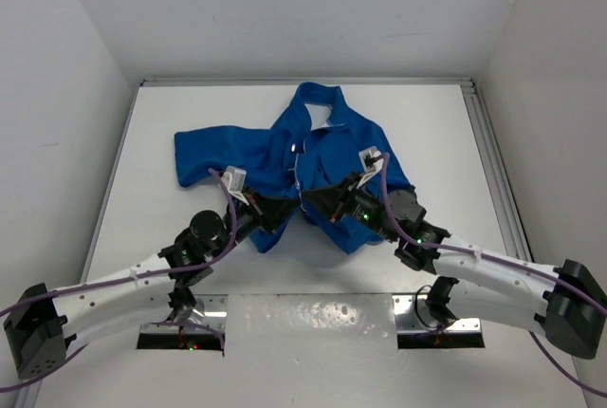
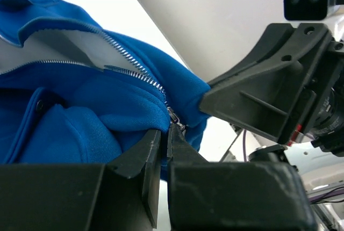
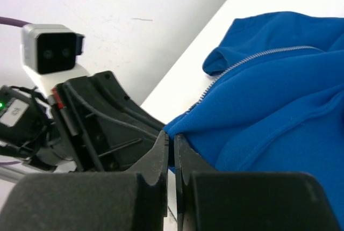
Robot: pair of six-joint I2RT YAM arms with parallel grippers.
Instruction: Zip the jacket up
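The jacket [image 1: 322, 157] lies flat near the middle of the table [image 1: 190, 114]. Its hem [image 3: 226, 134] is on the side of the arm bases and its collar [image 1: 318, 100] is on the far side. So its long axis runs away from the arms, leaning a little to the right, and one sleeve [image 1: 204, 152] spreads out to the left of the body. The task looks to be at its beginning. In the left wrist view the slider [image 2: 175, 117] sits low, just beside the hem. Above it, the two rows of teeth of the zipper [image 2: 134, 62] go apart and show the whitish lining [image 2: 59, 43] between them. I judge that the two sides are already joined at the bottom, but I cannot see this joint clearly. Almost the whole length up to the collar is not yet closed. The left gripper [image 2: 165, 134] has its jaws drawn narrow, and its tips seem to pinch the slider. The right gripper [image 3: 171, 141] is also narrow and holds the hem edge, just beside the left gripper. What is left is to draw the slider up toward the collar while the hem is held down.
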